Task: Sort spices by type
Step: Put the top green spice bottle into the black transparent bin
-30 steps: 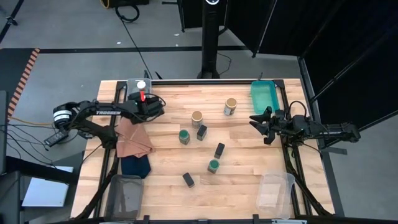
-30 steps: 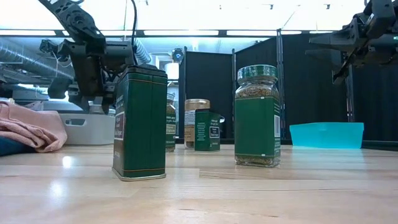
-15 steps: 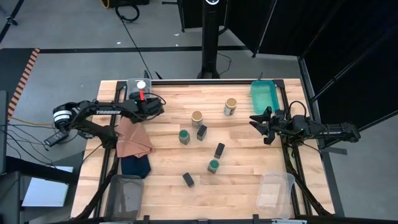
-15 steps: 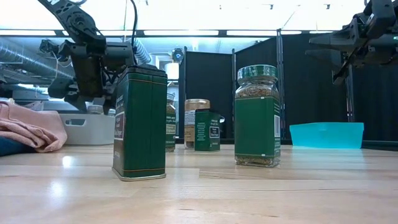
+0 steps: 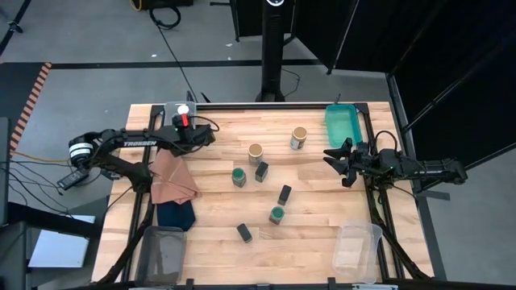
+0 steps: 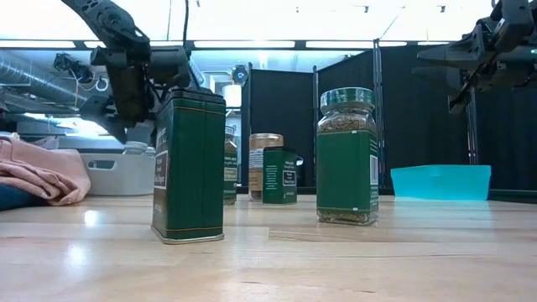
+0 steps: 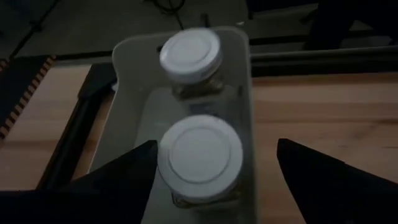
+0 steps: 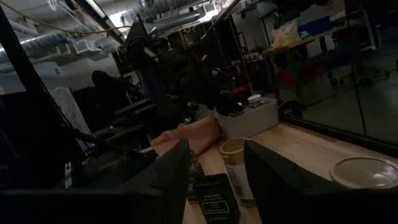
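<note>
- I count both white-lidded jars [image 7: 199, 157] in the grey bin [image 7: 247, 93] at the table's far left corner; that type looks done.
- My left gripper [image 7: 214, 167] hangs wide open and empty above them.
- Seven containers remain mid-table: tan-lidded jars [image 5: 299, 138], green-lidded jars [image 5: 239, 176], black tins [image 5: 244, 233].
- My right gripper [image 5: 337, 163] waits near the teal tray [image 5: 342, 126], fingers narrow and empty.

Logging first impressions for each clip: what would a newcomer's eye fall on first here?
Probably the left gripper, open above two white-lidded jars standing in a small white bin at the table's far left corner. Next, the loose cluster of green-lidded jars, tan-lidded jars and black tins mid-table, with the right gripper hovering beside a teal tray.
</note>
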{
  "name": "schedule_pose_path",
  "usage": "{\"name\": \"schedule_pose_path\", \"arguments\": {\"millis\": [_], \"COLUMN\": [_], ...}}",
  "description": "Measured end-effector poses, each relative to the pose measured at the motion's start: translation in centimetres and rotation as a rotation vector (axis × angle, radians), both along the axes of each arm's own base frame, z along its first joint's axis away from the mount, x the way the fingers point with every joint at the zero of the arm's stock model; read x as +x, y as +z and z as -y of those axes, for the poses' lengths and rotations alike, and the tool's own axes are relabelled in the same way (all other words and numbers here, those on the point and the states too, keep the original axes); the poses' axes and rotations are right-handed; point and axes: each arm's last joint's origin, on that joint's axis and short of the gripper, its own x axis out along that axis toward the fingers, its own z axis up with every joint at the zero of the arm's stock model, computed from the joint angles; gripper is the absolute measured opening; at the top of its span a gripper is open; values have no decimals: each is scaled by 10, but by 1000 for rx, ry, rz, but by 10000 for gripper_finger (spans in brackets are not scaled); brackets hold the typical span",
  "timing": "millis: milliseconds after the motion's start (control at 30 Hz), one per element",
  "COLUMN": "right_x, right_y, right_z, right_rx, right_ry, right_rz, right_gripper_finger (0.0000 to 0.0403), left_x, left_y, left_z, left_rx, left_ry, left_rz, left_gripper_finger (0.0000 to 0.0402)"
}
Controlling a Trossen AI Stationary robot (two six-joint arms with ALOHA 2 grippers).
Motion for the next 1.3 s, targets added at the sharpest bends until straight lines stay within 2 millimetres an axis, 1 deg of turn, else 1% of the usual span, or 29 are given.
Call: {"name": "schedule_pose_path", "arguments": {"millis": [300, 633, 933, 1067, 1300], "right_x": [0, 0, 0, 0, 0], "right_y": [0, 0, 0, 0, 0], "right_z": [0, 0, 0, 0, 0], "right_rx": [-2, 0, -2, -8, -10], "right_ry": [0, 0, 0, -1, -1], "right_rz": [0, 0, 0, -1, -2], "right_gripper_finger": [160, 160, 160, 160, 160], "left_x": [13, 24, 36, 41, 55], "left_y": [26, 53, 86, 102, 125], "left_z": [-6, -10, -14, -15, -8], "left_rx": [22, 48, 52, 43, 92], "left_ry": [-87, -130, -185, -244, -360], "left_rz": [-36, -5, 90, 122, 191], "left_gripper_finger": [335, 335, 335, 335, 335]}}
